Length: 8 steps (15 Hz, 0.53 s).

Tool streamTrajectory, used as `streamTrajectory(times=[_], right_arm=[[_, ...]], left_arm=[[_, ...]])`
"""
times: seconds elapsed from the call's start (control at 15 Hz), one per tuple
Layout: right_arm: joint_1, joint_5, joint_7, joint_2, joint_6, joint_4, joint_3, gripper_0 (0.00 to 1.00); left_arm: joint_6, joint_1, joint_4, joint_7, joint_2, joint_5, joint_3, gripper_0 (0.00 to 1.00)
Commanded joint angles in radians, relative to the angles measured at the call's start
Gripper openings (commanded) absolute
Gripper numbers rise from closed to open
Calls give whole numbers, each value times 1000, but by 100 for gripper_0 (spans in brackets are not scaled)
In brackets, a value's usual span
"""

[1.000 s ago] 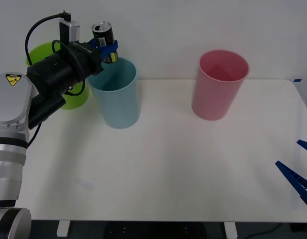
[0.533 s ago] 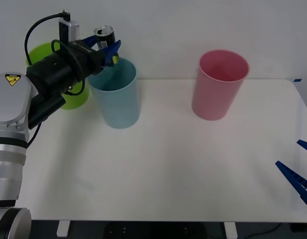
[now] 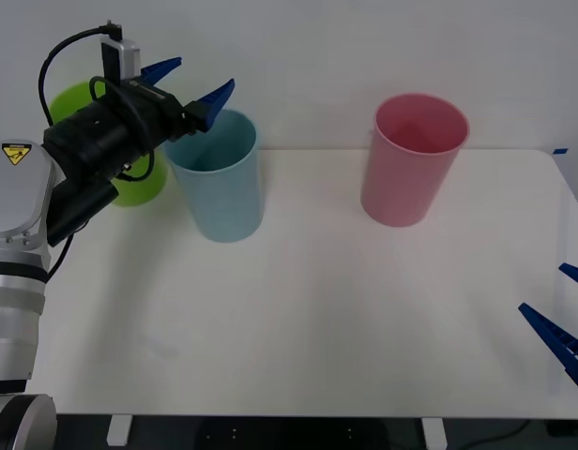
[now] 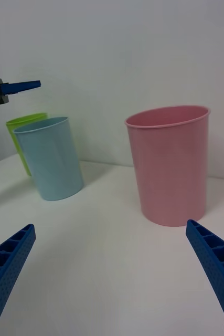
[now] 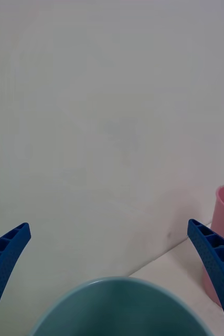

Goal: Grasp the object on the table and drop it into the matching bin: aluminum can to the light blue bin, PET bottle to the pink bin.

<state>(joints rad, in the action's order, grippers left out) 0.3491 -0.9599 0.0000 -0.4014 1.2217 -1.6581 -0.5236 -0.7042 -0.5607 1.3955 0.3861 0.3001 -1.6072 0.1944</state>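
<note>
Directly above the light blue bin (image 3: pixel 217 178), the left gripper (image 3: pixel 189 82) hangs spread and empty.

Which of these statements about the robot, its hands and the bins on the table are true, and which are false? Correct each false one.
1. The left hand is open above the light blue bin. True.
2. The left hand grips a drink can. False: nothing sits between its spread fingers.
3. The pink bin lies tipped on its side. False: it stands upright on the white table.
4. The lime green bin stands behind the left arm, beside the light blue bin. True.
5. The right hand is shut on the pink bin. False: it is open at the table's right edge, apart from the bin.
</note>
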Motion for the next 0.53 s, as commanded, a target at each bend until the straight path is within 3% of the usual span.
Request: streamTrajectory(times=[0.07, 0.53], right_arm=[[0, 0, 0, 0, 0, 0, 0, 100], [0, 0, 0, 0, 0, 0, 0, 100]], left_arm=[[0, 19, 0, -10, 21, 72, 0, 100], [-49, 96, 0, -101, 116, 286, 0, 100]])
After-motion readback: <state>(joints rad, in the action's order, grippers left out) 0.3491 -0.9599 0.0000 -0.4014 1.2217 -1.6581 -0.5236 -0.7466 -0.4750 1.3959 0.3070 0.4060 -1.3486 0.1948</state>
